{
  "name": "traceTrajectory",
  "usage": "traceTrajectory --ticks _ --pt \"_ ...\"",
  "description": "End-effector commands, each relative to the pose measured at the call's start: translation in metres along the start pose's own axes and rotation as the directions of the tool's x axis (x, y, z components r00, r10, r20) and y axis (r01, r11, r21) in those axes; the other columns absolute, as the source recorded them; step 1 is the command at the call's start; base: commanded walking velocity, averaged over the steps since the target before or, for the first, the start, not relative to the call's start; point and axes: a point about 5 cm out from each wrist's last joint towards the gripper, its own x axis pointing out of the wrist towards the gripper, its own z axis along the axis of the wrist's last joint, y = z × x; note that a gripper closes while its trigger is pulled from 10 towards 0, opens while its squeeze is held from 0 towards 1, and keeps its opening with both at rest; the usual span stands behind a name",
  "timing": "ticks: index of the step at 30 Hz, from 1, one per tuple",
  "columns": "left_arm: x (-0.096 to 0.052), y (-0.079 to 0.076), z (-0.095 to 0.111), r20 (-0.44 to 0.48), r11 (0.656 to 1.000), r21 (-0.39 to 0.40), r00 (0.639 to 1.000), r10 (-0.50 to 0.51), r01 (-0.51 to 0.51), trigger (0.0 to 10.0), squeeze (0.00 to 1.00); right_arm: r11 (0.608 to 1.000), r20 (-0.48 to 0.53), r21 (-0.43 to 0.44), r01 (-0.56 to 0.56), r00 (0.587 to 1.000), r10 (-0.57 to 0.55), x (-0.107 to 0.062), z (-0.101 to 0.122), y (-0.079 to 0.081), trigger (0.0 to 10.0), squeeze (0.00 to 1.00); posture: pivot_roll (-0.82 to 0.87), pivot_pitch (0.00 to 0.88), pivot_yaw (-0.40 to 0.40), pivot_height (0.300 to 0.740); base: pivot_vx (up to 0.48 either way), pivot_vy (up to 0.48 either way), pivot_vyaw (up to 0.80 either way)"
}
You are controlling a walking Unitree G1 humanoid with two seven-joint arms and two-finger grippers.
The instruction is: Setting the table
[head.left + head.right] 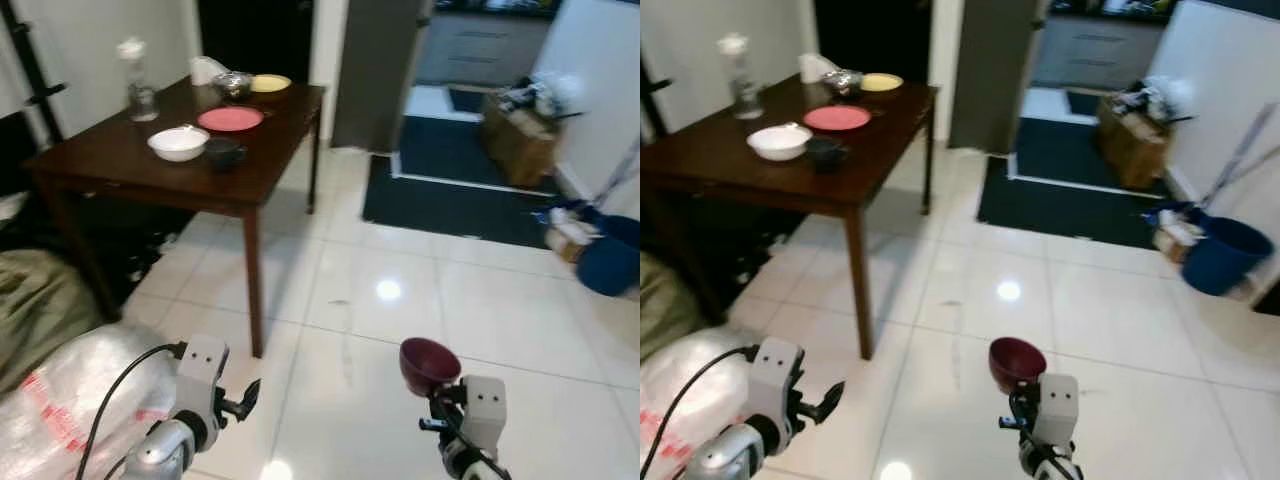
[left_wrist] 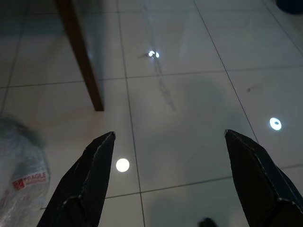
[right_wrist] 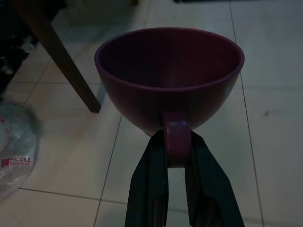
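My right gripper (image 3: 176, 156) is shut on the handle of a maroon cup (image 1: 427, 364), held upright above the tiled floor at lower right. The cup (image 3: 168, 78) looks empty inside. My left gripper (image 2: 169, 142) hangs open over the floor, nothing between its fingers (image 2: 90, 175). Ahead on the left stands a dark wooden table (image 1: 100, 155). On it are a white bowl (image 1: 178, 142), a dark cup (image 1: 224, 152), a pink plate (image 1: 230, 118), a yellow plate (image 1: 270, 83), a metal bowl (image 1: 233, 84) and a clear bottle (image 1: 139, 85).
A plastic-wrapped bundle (image 1: 60, 400) lies by my left arm, next to the table leg (image 1: 253, 275). A dark rug (image 1: 455, 195) leads to a doorway. A cardboard box (image 1: 520, 135) and a blue bucket (image 1: 1223, 255) stand at the right wall. White tiles (image 1: 400, 300) lie between me and the table.
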Motion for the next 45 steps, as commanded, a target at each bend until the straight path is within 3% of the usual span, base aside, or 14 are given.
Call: traceTrajectory --ticks 1,9,15,17,18,25,31,34,36,45 --pt "-0.001 -0.001 -0.007 -0.02 1.0 -0.01 1.0 0.0 0.0 10.0 0.0 1.0 -0.01 0.0 0.006 1.0 -0.006 -0.002 -0.003 -0.002 10.0 0.0 0.05 0.056 0.058 0.74 0.0 0.0 -0.75" --pt "-0.004 0.006 -0.01 -0.028 0.999 0.007 0.999 0.044 -0.044 10.0 0.0 1.0 -0.002 -0.013 -0.016 1.0 0.016 0.0 0.0 0.002 10.0 0.0 0.06 0.058 0.054 0.74 0.0 0.0 -0.75" --pt "-0.025 0.043 -0.037 -0.099 0.957 0.08 0.953 0.286 -0.279 10.0 0.0 0.986 -0.01 -0.07 -0.152 0.988 0.152 0.013 0.006 0.027 10.0 0.0 0.12 0.053 0.005 0.74 0.0 0.0 -0.75" --pt "-0.025 0.043 -0.037 -0.099 0.957 0.08 0.953 0.286 -0.279 10.0 0.0 0.986 -0.01 -0.07 -0.152 0.988 0.152 0.013 0.006 0.027 10.0 0.0 0.12 0.053 0.005 0.74 0.0 0.0 -0.75" --pt "-0.033 0.049 -0.049 -0.125 0.941 0.09 0.934 0.336 -0.326 10.0 0.0 0.972 -0.024 -0.086 -0.218 0.976 0.217 0.017 0.006 0.039 10.0 0.0 0.16 0.056 -0.023 0.74 0.0 0.0 -0.75" --pt "-0.04 0.057 -0.061 -0.148 0.9 0.088 0.888 0.435 -0.426 10.0 0.0 0.924 -0.058 -0.106 -0.367 0.93 0.362 0.019 0.006 0.062 10.0 0.0 0.16 0.051 -0.055 0.74 0.0 0.0 -0.75" --pt "-0.029 0.044 -0.049 -0.053 0.912 0.158 0.919 0.39 -0.378 10.0 0.0 0.919 -0.033 -0.074 -0.387 0.922 0.386 0.02 0.011 0.058 10.0 0.0 0.13 0.045 -0.047 0.74 0.0 0.0 -0.12" --pt "-0.02 0.032 -0.038 0.012 0.923 0.181 0.94 0.342 -0.338 10.0 0.0 0.92 -0.015 -0.059 -0.388 0.922 0.388 0.019 0.014 0.054 10.0 0.0 0.11 0.056 -0.056 0.74 0.243 0.0 0.0" --pt "-0.007 0.015 -0.021 0.093 0.934 0.207 0.956 0.279 -0.293 10.0 0.0 0.922 0.001 -0.069 -0.381 0.924 0.382 0.016 0.017 0.046 10.0 0.0 0.08 0.058 -0.057 0.74 0.48 0.0 0.0" --pt "0.005 0.0 -0.009 0.149 0.947 0.189 0.961 0.233 -0.259 10.0 0.0 0.932 0.01 -0.077 -0.354 0.935 0.356 0.019 0.022 0.036 10.0 0.0 0.06 0.051 -0.056 0.74 0.48 0.0 0.0"
